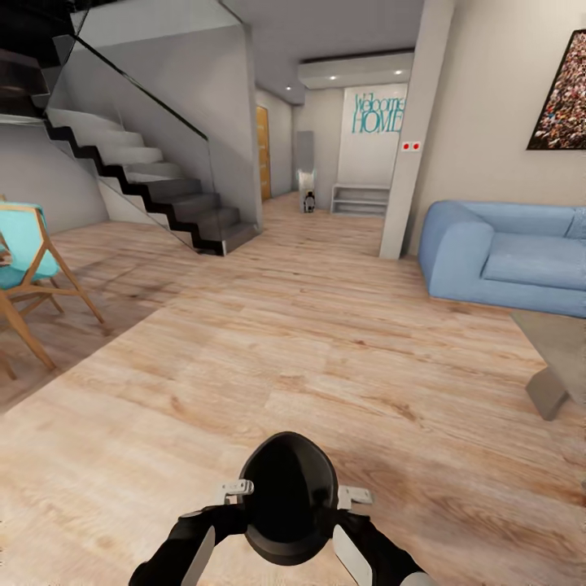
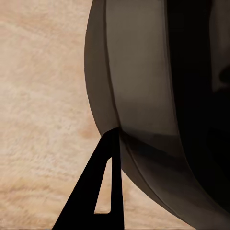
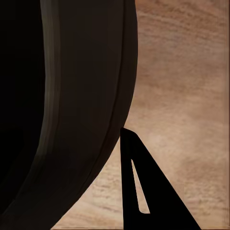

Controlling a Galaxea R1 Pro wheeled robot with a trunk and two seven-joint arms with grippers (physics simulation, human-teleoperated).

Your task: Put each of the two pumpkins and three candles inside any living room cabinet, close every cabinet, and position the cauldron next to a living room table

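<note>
The black cauldron [image 1: 286, 496] hangs low in front of me above the wooden floor, held from both sides. My left gripper [image 1: 236, 488] is shut on its left rim and my right gripper [image 1: 356, 494] on its right rim. The left wrist view has one dark finger [image 2: 110, 163] against the cauldron's outer wall [image 2: 143, 86]. Likewise, a finger [image 3: 133, 158] presses the cauldron wall [image 3: 81, 96] in the right wrist view. A corner of the grey table [image 1: 561, 346] shows at the right edge. The pumpkins, candles and cabinet are out of view.
A blue sofa [image 1: 513, 256] stands behind the table at the right. Stairs [image 1: 155, 183] rise at the left, with a teal wooden chair [image 1: 28, 268] nearer. A white pillar [image 1: 411, 155] stands ahead, beside a hallway. Open wooden floor [image 1: 293, 342] lies between.
</note>
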